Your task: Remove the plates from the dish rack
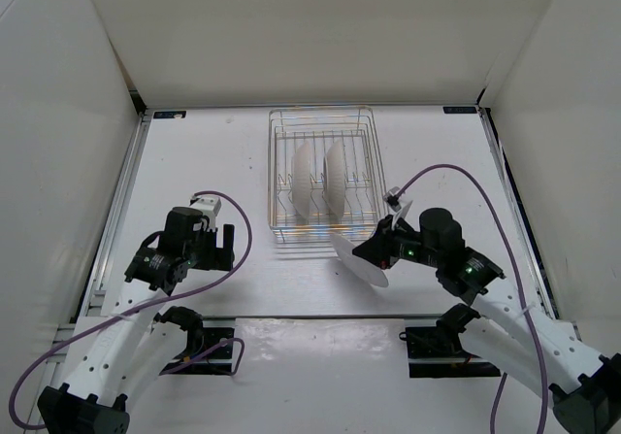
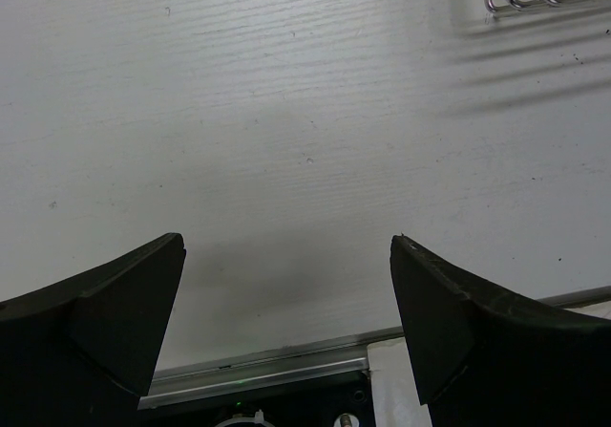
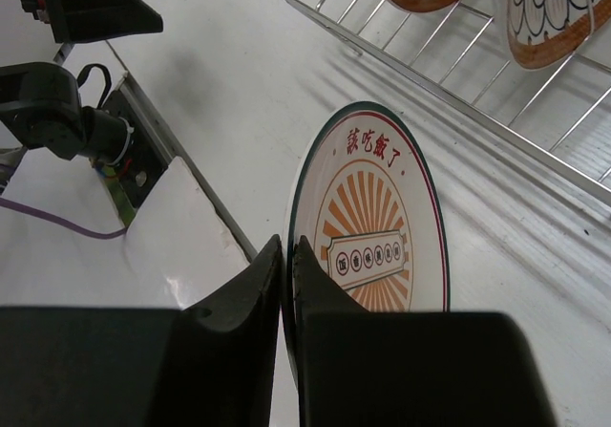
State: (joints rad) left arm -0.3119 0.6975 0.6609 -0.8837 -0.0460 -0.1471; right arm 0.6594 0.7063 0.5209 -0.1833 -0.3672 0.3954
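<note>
One tool, the right tool (image 3: 286,245), is pressed together on the rim of the grey-rimmed plate (image 3: 382,226), pinching its edge so that the face with orange rays and red characters shows in the wrist view, while from above only its white underside is seen. This plate is outside the dish rack (image 1: 323,114), just beside the rack's near wire and toward its near right corner. It is held tilted, and whether its lower edge touches the bench (image 1: 213,162) cannot be told. Inside the dish rack two brown-rimmed plates (image 1: 303,182) stand on edge between the divider wires. They are side by side around the middle of the rack, and their white petal pattern faces the right tool. The left tool (image 2: 286,243) hangs with its fingers spread wide and nothing between them, over bare bench off the rack's near left corner. A few wire loops of that corner show at the upper edge of its wrist view.
</note>
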